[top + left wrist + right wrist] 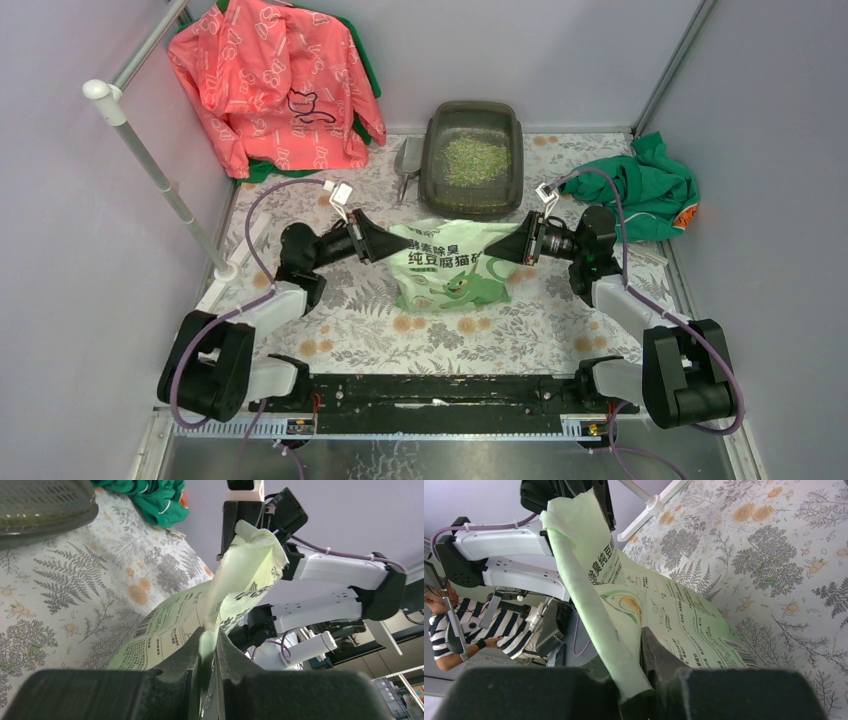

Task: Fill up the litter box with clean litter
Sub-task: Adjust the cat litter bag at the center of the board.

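Top external view: the litter box sits at the far centre of the table, clean litter heaped inside. Just near of it is the light green bag, its upper corners nipped by the left gripper and right gripper. Wrist views alone confirm bag film clamped between each pair of narrowly parted jaws; the litter shows only from above.

Left tool, right tool: both clamped
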Available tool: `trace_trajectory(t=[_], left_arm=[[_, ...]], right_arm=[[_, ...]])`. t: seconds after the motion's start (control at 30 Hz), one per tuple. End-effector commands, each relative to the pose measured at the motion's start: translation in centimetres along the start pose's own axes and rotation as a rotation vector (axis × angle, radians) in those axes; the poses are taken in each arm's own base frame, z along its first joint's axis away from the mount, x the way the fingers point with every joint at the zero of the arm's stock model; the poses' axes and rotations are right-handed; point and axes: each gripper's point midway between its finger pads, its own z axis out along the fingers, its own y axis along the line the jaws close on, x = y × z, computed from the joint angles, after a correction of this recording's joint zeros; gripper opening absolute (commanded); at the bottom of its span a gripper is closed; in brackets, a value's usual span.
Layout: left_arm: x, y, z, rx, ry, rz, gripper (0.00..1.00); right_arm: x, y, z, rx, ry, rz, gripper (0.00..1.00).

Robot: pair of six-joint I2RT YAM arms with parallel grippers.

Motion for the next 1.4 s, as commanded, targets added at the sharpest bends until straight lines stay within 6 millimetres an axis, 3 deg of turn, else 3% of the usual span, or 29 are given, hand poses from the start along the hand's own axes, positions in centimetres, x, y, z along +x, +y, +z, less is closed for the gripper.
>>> trace_trajectory(t=[0.0, 0.13, 0.3, 0.6, 0.67, 0.73, 0.77, 0.87, 1.1, 1.37], left_arm=[[1.7, 2.5, 0.8, -0.174, 0.052, -0.058, 0.19], [3.2, 3.2, 0.6, -0.221, 0.074, -0.095, 0.18], [3.7, 2.9, 0.1, -0.247, 0.075, -0.126, 0.19], [4.8, -0.1, 0.5, -0.144, 0.102, -0.130, 0.44], [5.0, -0.3, 0.6, -0.135, 0.102, -0.130, 0.38], [4.6, -0.2, 0.5, -0.136, 0.072, -0.116, 0.17], [4.4, -0.1, 0.4, -0.140, 0.058, -0.105, 0.12], [2.5, 0.8, -0.3, -0.193, -0.010, -0.091, 0.05], [-3.6, 1.3, -1.0, -0.177, -0.093, -0.051, 0.02], [-8.1, 2.6, -0.5, -0.113, -0.133, -0.023, 0.02]], right_arm=[[-1.7, 1.0, 0.1, -0.011, -0.033, -0.062, 0.18], [-1.2, 0.9, 0.0, -0.017, -0.040, -0.034, 0.11], [-0.6, 0.8, -0.2, -0.009, -0.051, 0.000, 0.07], [-0.1, 1.0, -0.4, -0.017, -0.064, 0.023, 0.01], [-0.3, 1.3, -0.4, -0.026, -0.066, 0.019, 0.00], [-0.6, 1.6, -0.4, -0.033, -0.071, 0.020, 0.00], [-0.8, 1.9, -0.4, -0.042, -0.069, 0.014, 0.00], [-1.5, 2.4, -0.2, -0.053, -0.068, -0.003, 0.00], [-2.3, 3.1, 0.0, -0.101, -0.012, -0.095, 0.00], [-4.6, 1.4, 1.3, -0.120, 0.010, -0.158, 0.00]])
